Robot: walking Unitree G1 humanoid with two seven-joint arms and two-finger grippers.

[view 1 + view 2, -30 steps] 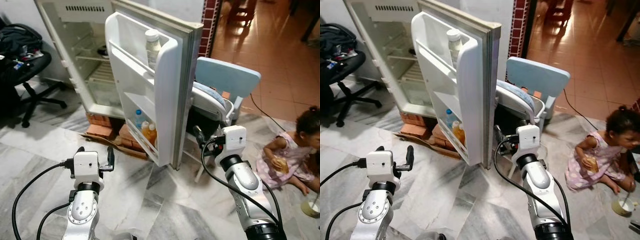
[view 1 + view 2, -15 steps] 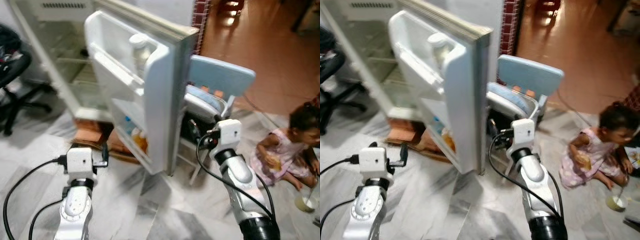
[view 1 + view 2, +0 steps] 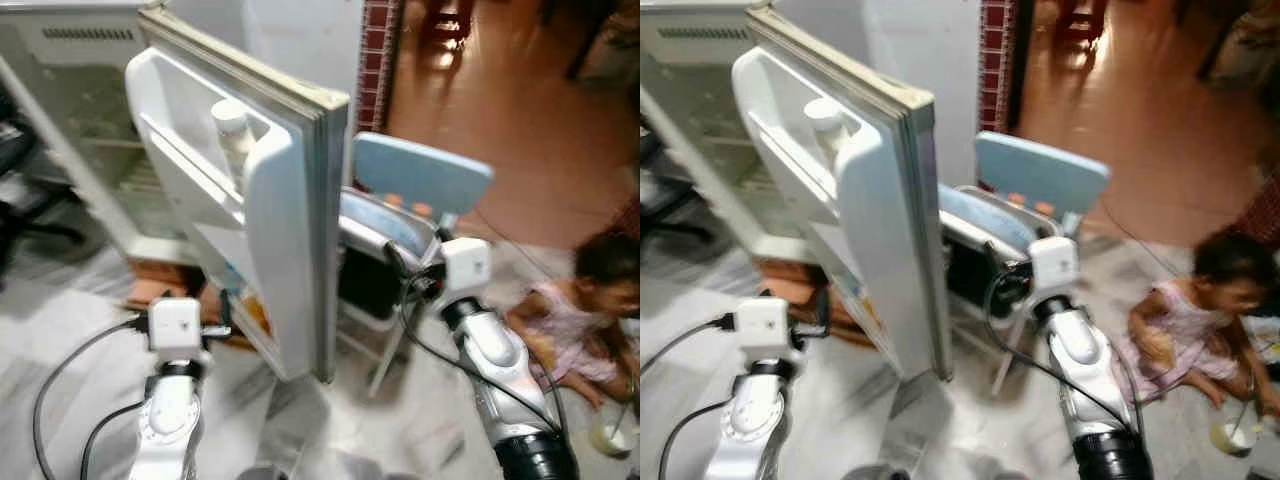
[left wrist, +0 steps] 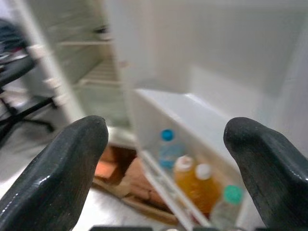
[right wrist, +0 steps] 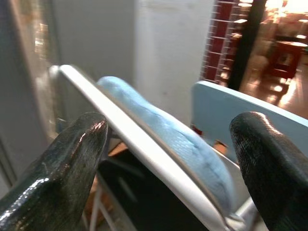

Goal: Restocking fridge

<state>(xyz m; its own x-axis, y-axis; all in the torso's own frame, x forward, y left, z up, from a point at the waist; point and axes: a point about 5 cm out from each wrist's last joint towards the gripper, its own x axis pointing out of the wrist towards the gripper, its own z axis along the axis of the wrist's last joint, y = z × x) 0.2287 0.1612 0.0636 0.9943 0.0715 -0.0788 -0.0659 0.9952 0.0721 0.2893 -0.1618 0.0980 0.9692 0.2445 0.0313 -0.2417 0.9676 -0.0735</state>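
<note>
The white fridge stands open, its door (image 3: 285,210) swung out toward me. A white bottle (image 3: 231,122) stands in the door's upper shelf. In the lower door shelf are a blue-capped bottle (image 4: 166,147), two orange bottles (image 4: 193,185) and a green-capped bottle (image 4: 229,204). My left gripper (image 3: 224,312) is low beside the door's inner side, open, with nothing between its fingers (image 4: 62,166). My right gripper (image 3: 405,272) is open on the door's outer side, facing the pale blue chair (image 5: 166,139).
The pale blue chair (image 3: 424,176) stands right behind the door's outer edge. A person (image 3: 600,310) sits on the floor at the right, with a bowl and spoon (image 3: 1230,435) close by. Bricks and cardboard (image 3: 165,290) lie under the fridge. The floor is grey marble.
The whole picture has slid left and blurred, so the camera has turned right. Both grippers stay open and have moved a little sideways or forward or back.
</note>
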